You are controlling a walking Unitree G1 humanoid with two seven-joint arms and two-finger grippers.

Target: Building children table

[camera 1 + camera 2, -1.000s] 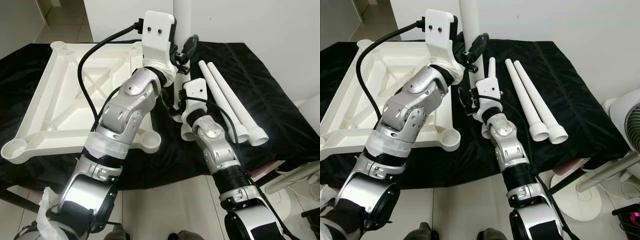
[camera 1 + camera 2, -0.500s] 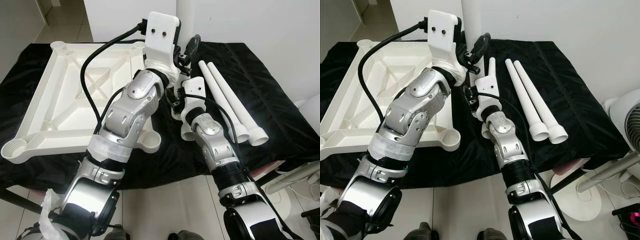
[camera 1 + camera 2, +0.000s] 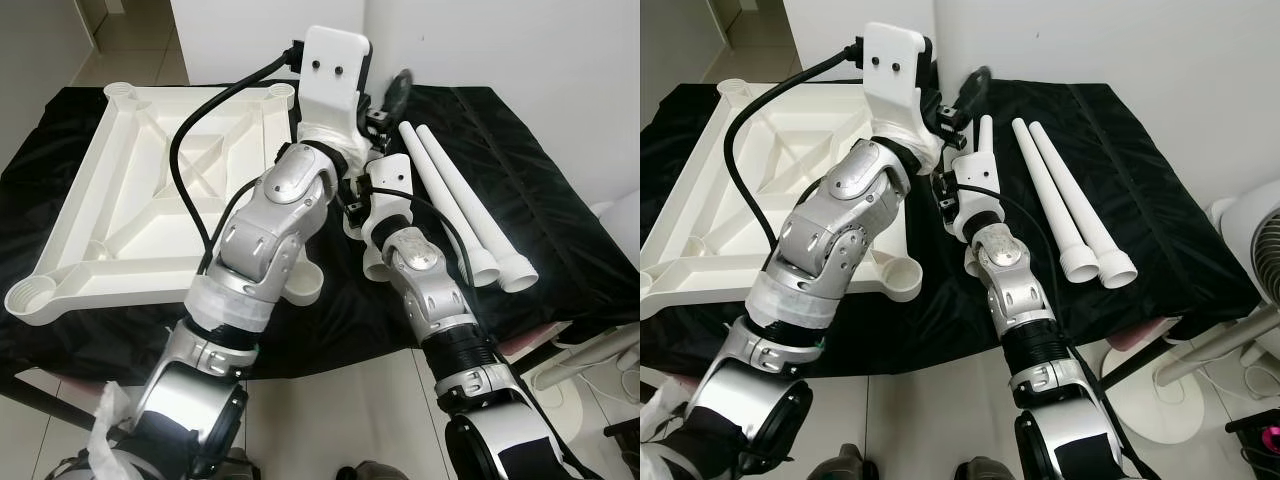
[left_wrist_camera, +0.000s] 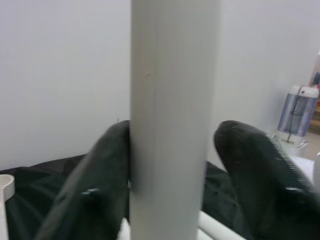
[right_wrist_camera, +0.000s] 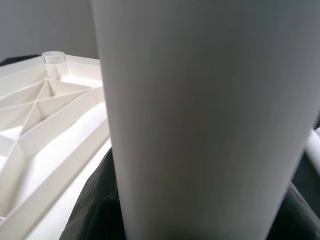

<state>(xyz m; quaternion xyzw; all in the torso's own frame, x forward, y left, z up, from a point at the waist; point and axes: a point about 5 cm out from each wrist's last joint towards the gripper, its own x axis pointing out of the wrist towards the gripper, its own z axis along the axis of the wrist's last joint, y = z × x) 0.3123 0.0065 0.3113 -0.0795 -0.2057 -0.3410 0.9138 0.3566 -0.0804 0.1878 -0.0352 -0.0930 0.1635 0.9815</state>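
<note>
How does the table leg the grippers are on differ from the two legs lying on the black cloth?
The held leg stands upright between the left gripper fingers, beside the tabletop; the two loose legs lie flat, side by side on the black cloth. The held leg has a gripper around it; the loose legs lie untouched, flared ends toward the robot. All are white plastic tubes.

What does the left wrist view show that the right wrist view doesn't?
Left wrist view: the left gripper's black fingers either side of the upright table leg, a white wall and a bluish appliance. Right wrist view: the ribbed underside of the white tabletop with a corner socket. Both: the leg close up and black cloth.
</note>
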